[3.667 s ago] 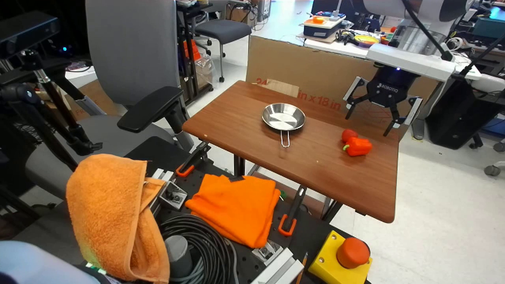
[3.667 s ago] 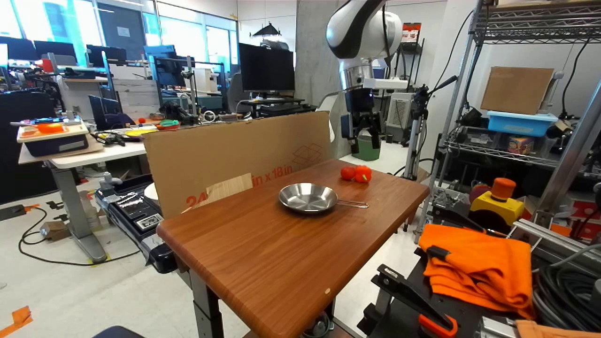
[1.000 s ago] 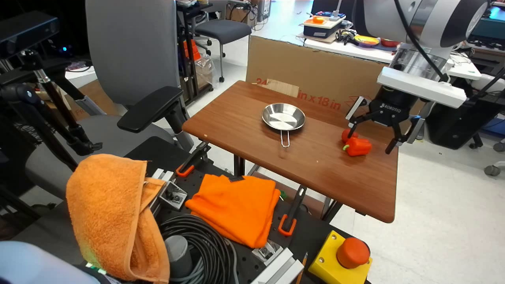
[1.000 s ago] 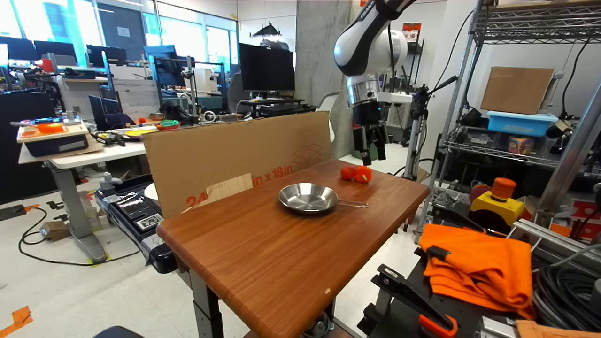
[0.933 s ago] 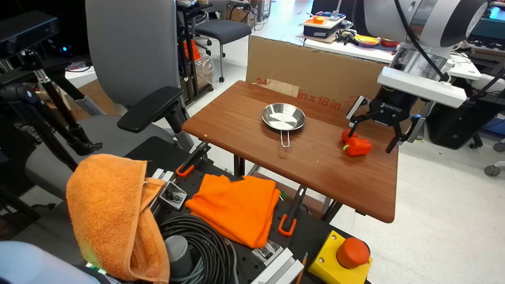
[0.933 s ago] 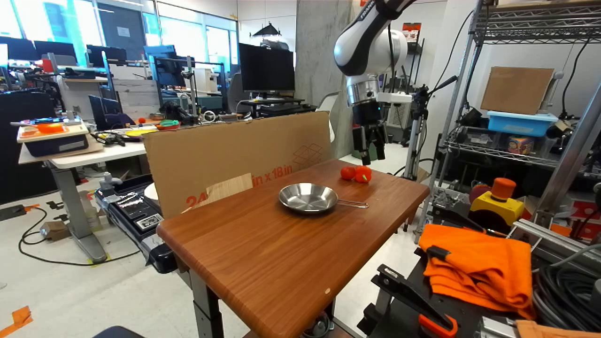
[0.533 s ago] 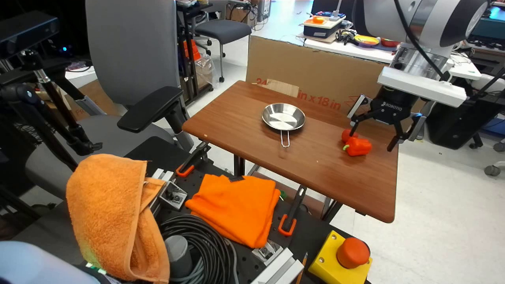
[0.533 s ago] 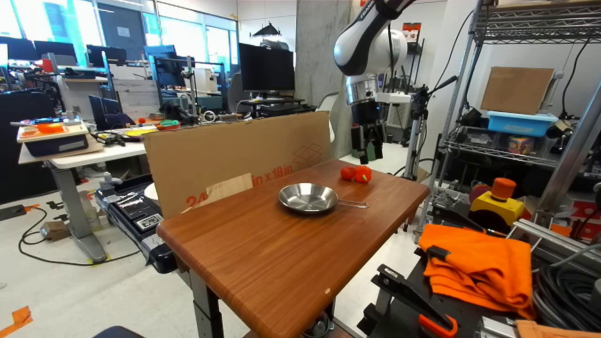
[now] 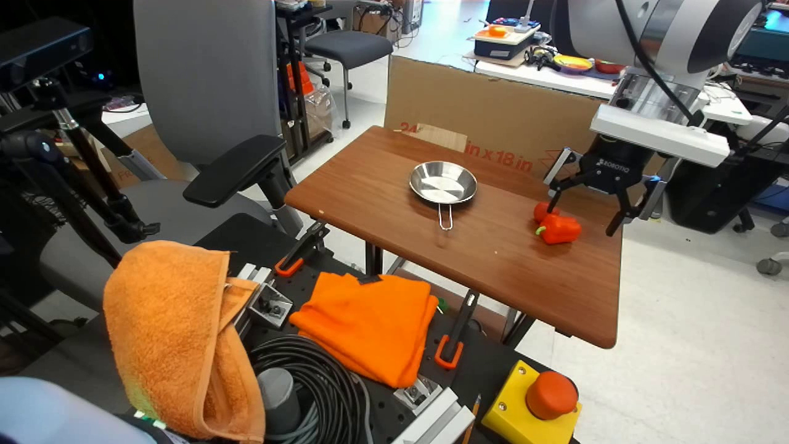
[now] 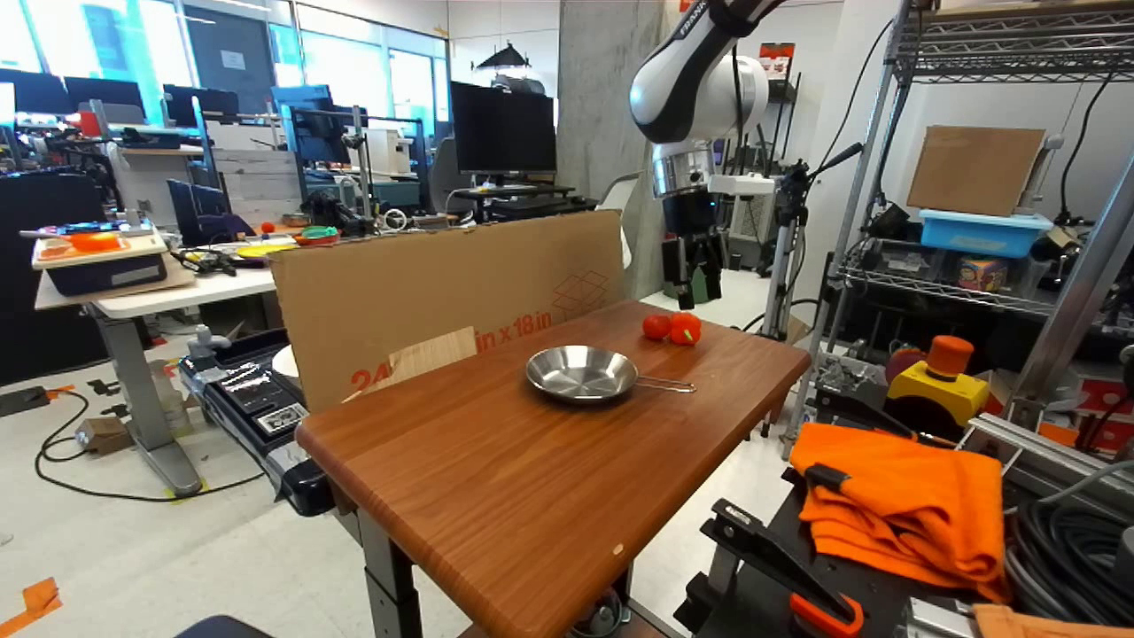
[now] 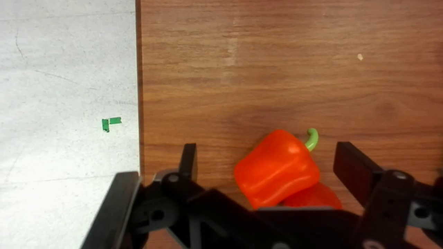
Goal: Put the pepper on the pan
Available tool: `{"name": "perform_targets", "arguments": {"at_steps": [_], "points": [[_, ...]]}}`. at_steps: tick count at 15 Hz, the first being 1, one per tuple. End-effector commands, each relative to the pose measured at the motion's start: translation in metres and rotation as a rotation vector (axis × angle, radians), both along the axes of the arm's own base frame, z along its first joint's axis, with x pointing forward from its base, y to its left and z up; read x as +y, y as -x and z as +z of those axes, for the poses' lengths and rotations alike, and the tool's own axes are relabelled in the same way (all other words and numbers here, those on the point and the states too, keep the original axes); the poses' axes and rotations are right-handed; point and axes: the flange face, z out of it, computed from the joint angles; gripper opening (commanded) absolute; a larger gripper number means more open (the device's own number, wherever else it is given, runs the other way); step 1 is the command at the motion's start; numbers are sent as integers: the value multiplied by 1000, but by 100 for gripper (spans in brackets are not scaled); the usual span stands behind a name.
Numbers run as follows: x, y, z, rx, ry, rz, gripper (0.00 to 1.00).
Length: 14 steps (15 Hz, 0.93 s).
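Observation:
The pepper (image 9: 562, 230) is glossy orange-red with a green stem and lies on its side near one end of the brown table. It also shows in an exterior view (image 10: 686, 330) and in the wrist view (image 11: 277, 169). The pan (image 9: 443, 182) is silver, sits on the table apart from the pepper, and also shows in an exterior view (image 10: 580, 374). My gripper (image 9: 580, 222) is wide open and empty, above the pepper. In the wrist view the pepper appears between the spread fingertips of the gripper (image 11: 266, 150); nothing is held.
A plain red lump (image 9: 542, 211) lies right against the pepper, partly hidden by the gripper in the wrist view (image 11: 316, 196). A cardboard sheet (image 10: 461, 283) stands along the table's back edge. The table (image 11: 221, 86) ends close beside the gripper.
Since the oldest frames my gripper has come down towards the pepper and tilted a little. Over the last second it has shifted only very slightly. The pepper, red lump and pan have not moved.

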Motion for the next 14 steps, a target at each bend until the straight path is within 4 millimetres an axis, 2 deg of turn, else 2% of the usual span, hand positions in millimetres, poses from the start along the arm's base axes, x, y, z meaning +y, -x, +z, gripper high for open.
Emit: {"name": "perform_targets", "arguments": {"at_steps": [1,2,3,8,12,14], "points": [[-1,-4,4,-11,12,7,74],[-2,-3,2,-6,15,2,68],[-2,-3,1,-2,16,-1,68],[-3,-2,-1,5,21,-8,29],[-3,-2,-2,7,23,-8,1],[-3,-1,-3,10,28,-7,0]]}}
